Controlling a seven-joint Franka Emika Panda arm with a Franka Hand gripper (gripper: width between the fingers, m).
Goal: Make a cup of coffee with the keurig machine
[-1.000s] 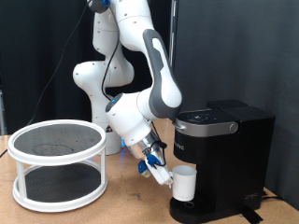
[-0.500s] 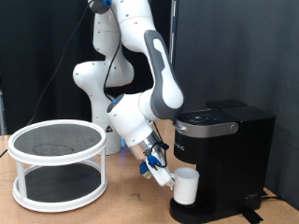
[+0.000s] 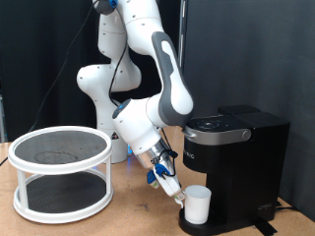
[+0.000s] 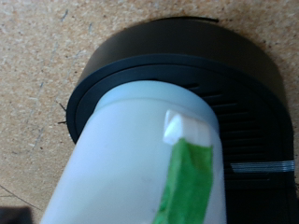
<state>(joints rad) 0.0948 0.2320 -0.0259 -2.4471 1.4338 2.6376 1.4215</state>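
My jaws were beside the cup (image 3: 198, 205) at lower right of the exterior view, over the machine's (image 3: 239, 157) drip base (image 4: 159, 70) on the tabletop (image 4: 37, 56).

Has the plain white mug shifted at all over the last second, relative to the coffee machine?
Yes. The plain white mug has gone lower and slightly toward the exterior view's right, nearer the matte-black coffee machine's round drip base.

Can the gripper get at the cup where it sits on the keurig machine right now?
Probably yes: the gripper is already at the cup, which sits on the keurig machine's round drip base. Nothing stands between them, and that side of the machine is open.
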